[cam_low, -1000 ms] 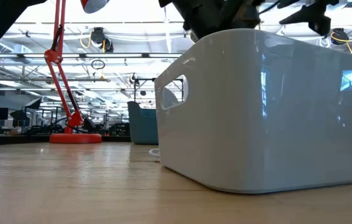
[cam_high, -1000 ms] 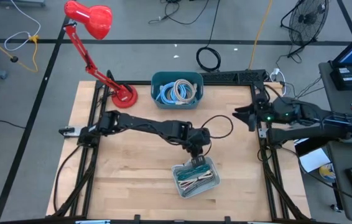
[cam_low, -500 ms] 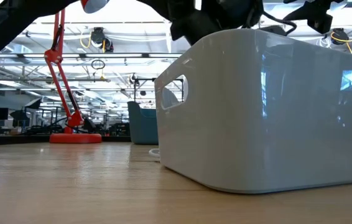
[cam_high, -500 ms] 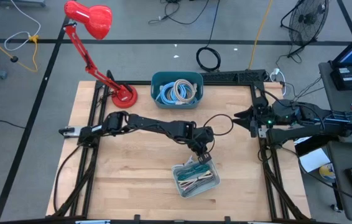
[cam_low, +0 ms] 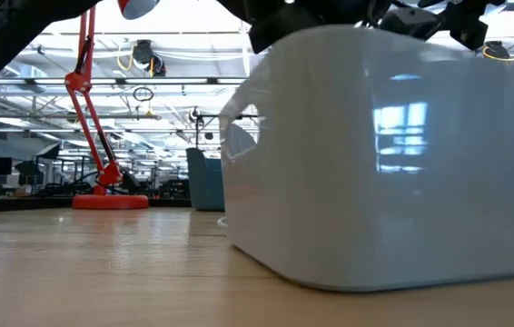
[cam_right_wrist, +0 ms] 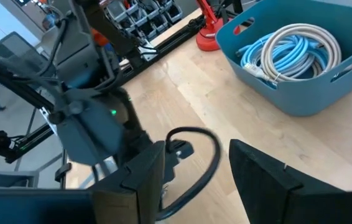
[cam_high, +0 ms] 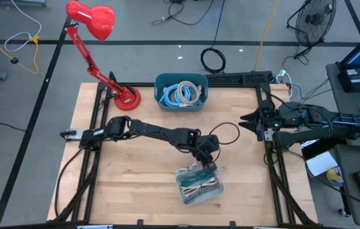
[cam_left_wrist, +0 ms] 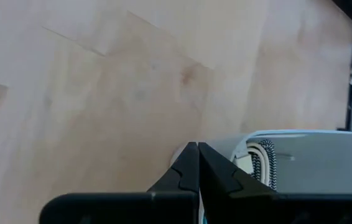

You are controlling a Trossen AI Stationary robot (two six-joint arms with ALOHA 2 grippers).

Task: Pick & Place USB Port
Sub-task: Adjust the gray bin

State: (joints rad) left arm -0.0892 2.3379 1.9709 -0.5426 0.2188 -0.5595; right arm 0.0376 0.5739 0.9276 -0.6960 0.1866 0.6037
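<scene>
A white bin holding green, white and braided cables stands near the table's front middle. My left gripper is shut and slants down at the bin's far end. In the low view its dark body shows just above the bin's rim. The USB port is hidden or too small to tell among the cables. My right gripper waits open and raised at the table's right edge, with nothing between its fingers. My left gripper meets the white bin at its far corner with shut fingers, slanting down from the far left. The fingers themselves hide the exact spot. The bin rests on the table. Nothing shows between the fingers.
A blue bin with coiled cables stands at the far middle, and a red desk lamp at the far left. A black cable loops beside my left wrist. Bare wood lies to the left and right of the white bin.
My left gripper has sunk and gone a little toward the near edge, onto the white bin's far end, rolling slightly and staying shut. In the low view the bin has swung, so its end with the handle cut-out now sits further left.
</scene>
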